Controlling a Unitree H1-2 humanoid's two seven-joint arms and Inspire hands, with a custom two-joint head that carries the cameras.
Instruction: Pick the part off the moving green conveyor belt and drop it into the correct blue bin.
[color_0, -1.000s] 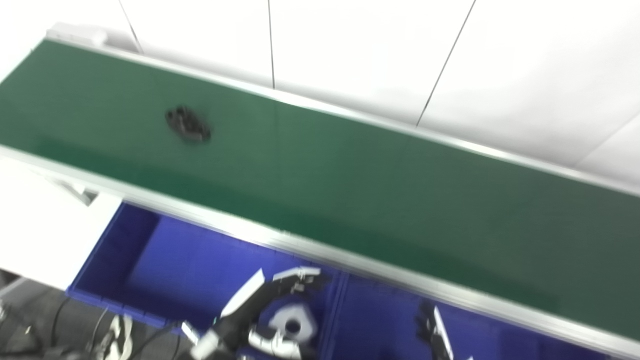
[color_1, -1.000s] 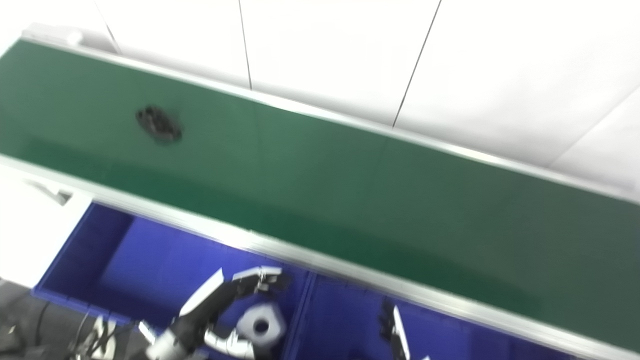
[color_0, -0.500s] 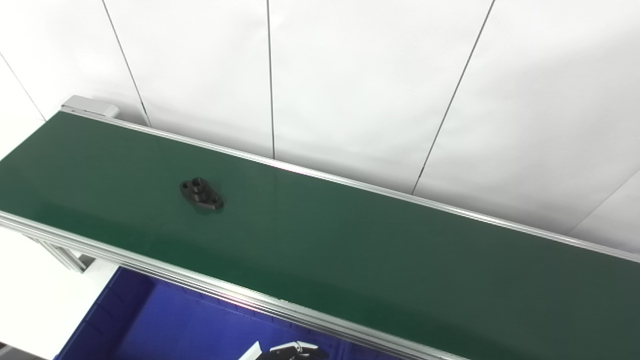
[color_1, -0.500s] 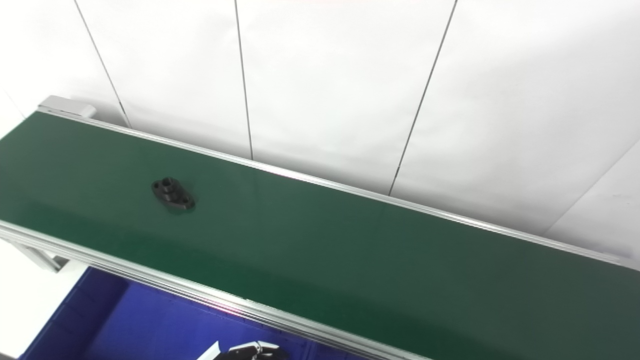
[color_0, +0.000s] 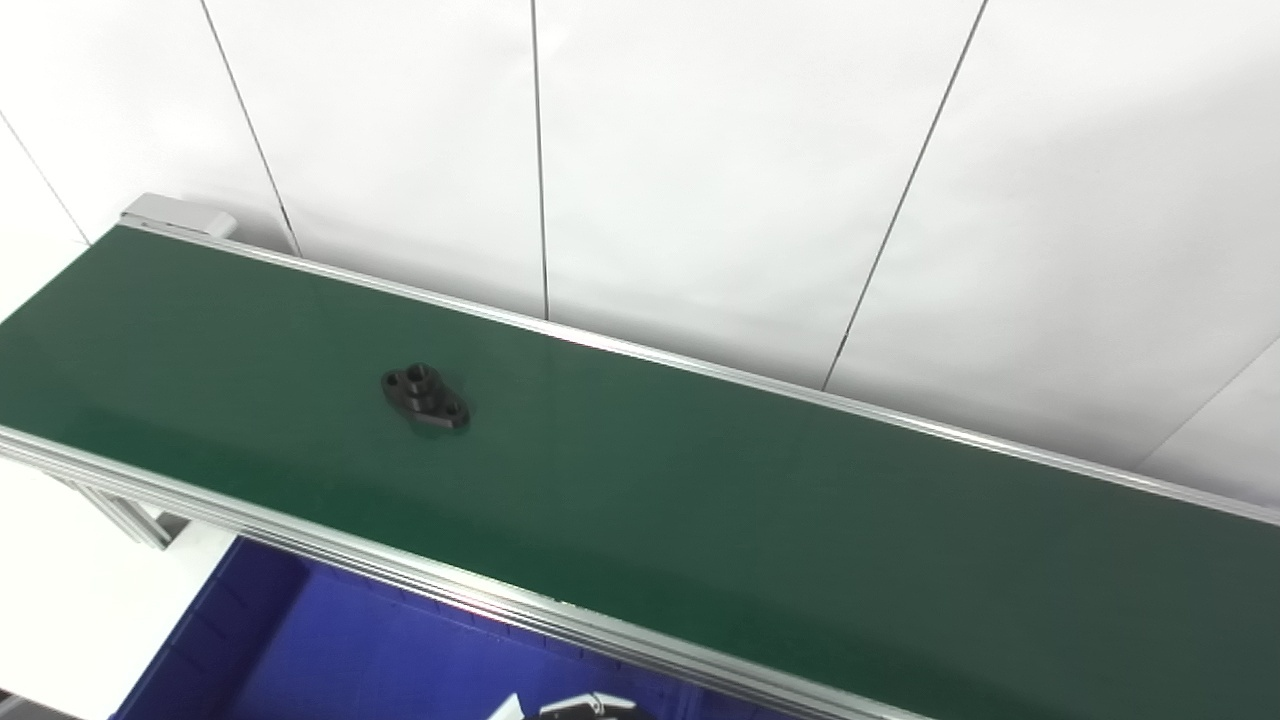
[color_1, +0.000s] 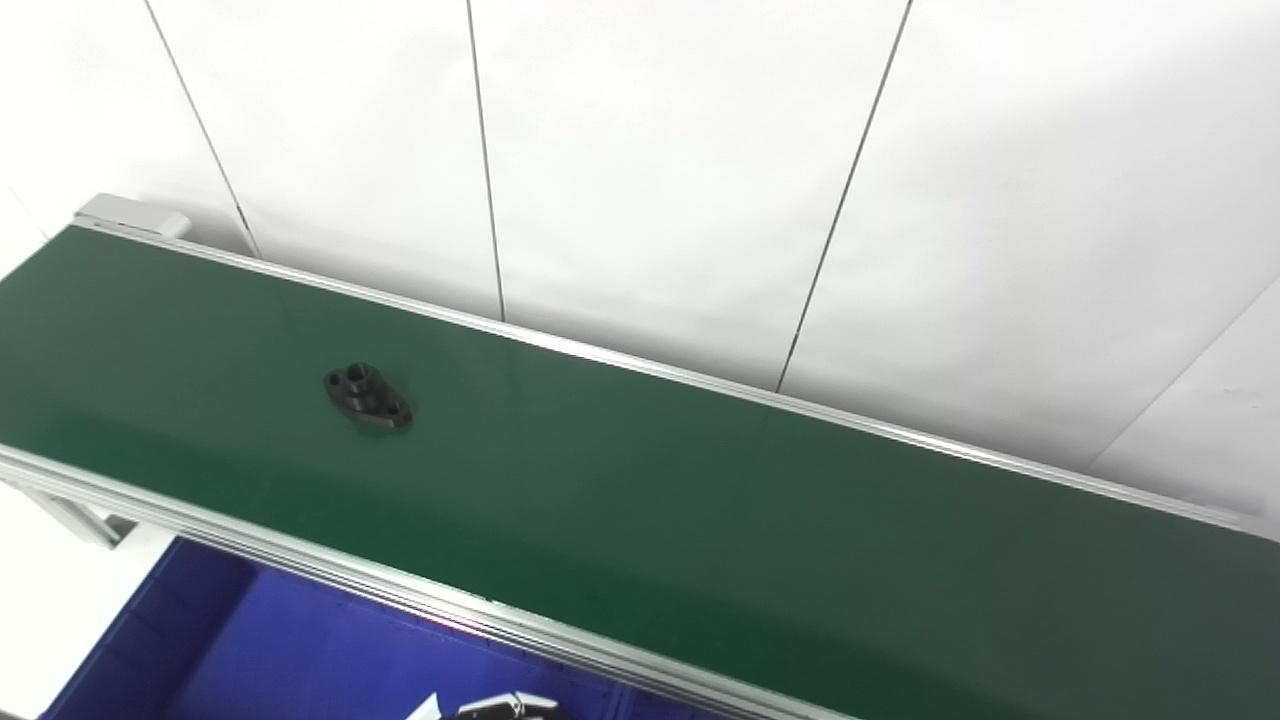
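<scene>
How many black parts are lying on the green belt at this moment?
1. The black part lies on the green belt, toward its left end. None seems hidden on the visible stretch.

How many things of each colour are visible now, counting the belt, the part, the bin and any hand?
Green: 1, the conveyor belt
Black: 1, the part lying on the belt
Blue: 1, the bin below the belt's near rail
White and black: 1, the left hand, only its top showing at the bottom edge
Total: 4

Black flanged part (color_0: 425, 398) flat on green conveyor belt (color_0: 700, 500), left portion; blue bin (color_0: 300, 650) below.
</scene>
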